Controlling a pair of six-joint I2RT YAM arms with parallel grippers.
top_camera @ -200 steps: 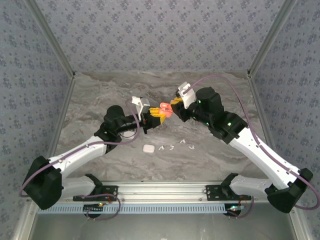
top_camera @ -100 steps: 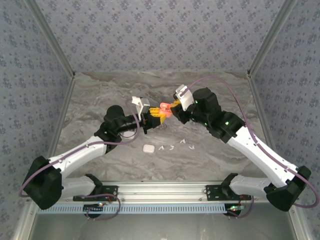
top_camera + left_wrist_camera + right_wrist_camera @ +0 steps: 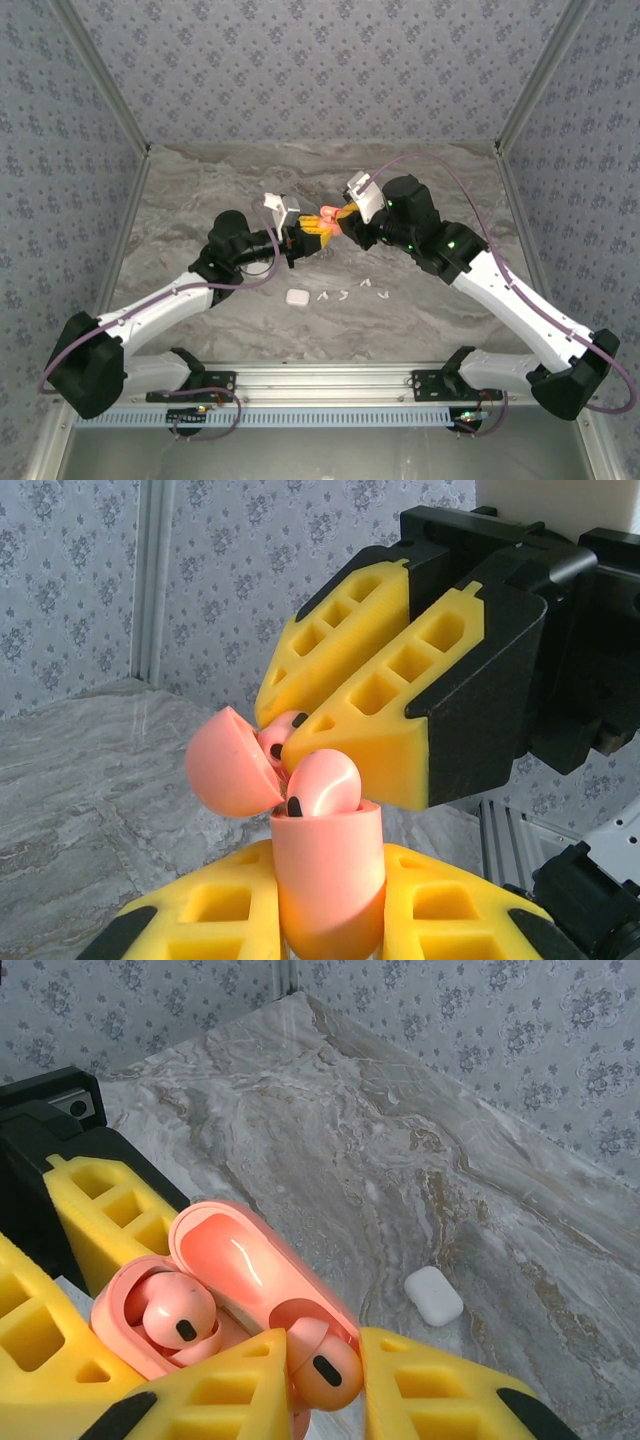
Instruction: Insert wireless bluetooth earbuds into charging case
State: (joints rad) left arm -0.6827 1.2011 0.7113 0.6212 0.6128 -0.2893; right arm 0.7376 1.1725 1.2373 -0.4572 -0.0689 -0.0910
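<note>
Seating the glossy pink plastic earbud (image 3: 319, 1365) pinched in your right tool (image 3: 347, 212), you likely need a small straight push into the open pink rounded case (image 3: 327, 868) your left tool (image 3: 311, 233) grips above the counter's (image 3: 200, 195) middle.

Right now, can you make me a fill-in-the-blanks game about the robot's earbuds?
The left fingers hold the pink case with its lid ____.
The right fingers pinch the second earbud next to the seated earbud; both are ____.
The small case on the table is ____.
Missing: open; pink; white.
</note>
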